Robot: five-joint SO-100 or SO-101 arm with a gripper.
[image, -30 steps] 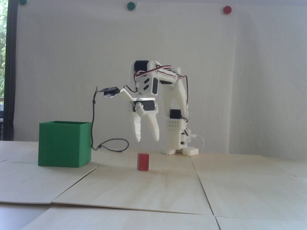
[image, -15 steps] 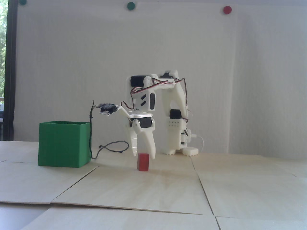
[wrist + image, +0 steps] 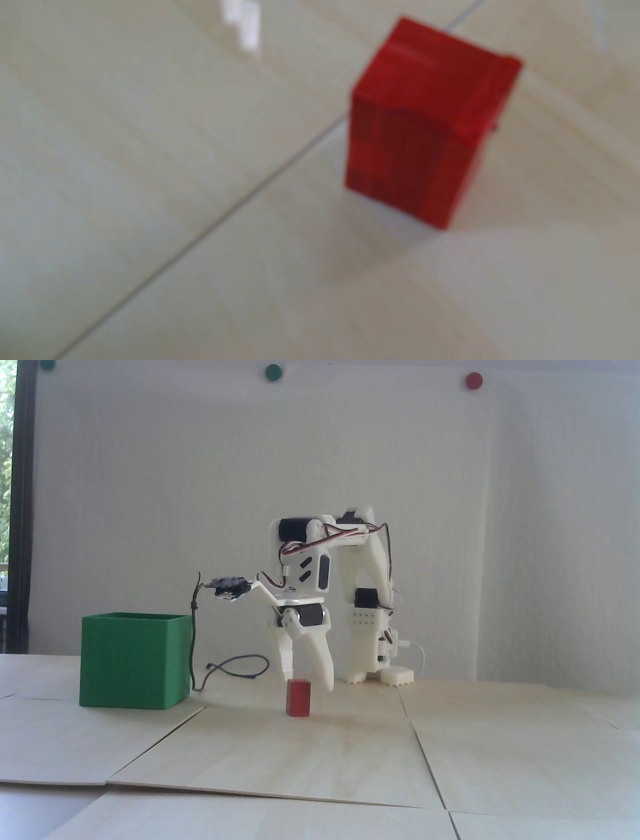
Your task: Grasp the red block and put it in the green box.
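Hanging nose-down over the table (image 3: 320, 750), the white hand (image 3: 307, 682) has its two fingers spread to a moderate gap, holding nothing. In the fixed view the thinner finger ends just above the top left corner of the red block (image 3: 298, 698), while the broader finger reaches a little lower, beside the block's upper right edge. So the block looks to sit almost straight below the gap, standing upright with its long axis vertical. From this low angle I can't judge whether the fingers are truly in line with it or hang somewhat behind it.

The wrist view is blurred; it shows the red block (image 3: 426, 124) alone on the pale wood, next to a seam between boards, with no finger in sight.

Off to the left in the fixed view stands the green box (image 3: 131, 661), open-topped, well apart from the block and much taller. A dark cable droops beside its right wall.

To my eye, the coming move is a short move down and to the left so the fingers straddle the block.
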